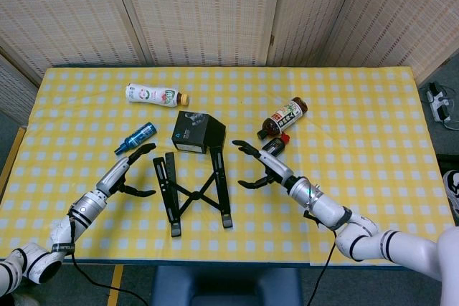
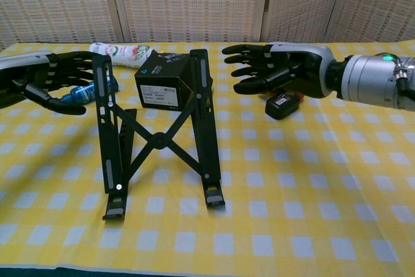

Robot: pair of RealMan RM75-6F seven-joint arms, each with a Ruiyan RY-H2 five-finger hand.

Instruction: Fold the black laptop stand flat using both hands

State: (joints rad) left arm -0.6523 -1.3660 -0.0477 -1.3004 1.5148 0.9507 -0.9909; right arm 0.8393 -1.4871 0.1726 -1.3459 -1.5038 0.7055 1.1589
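Head view is showing our left hand (image 1: 131, 165) and right hand (image 1: 262, 166) hanging empty with fingers spread, one either side of the black laptop stand (image 1: 193, 191), near it but touching nothing; the stand is sitting opened out, its crossed arms raised, on the checked table (image 1: 358, 105). We are judging the folding as not yet begun; both grasps and the collapse are remaining.

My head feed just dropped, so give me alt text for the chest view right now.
A black stand is propped open, left of centre on a yellow checked table, with open hands flanking it without touching: left hand, right hand. Behind it sit a black box, a white bottle and a blue bottle.
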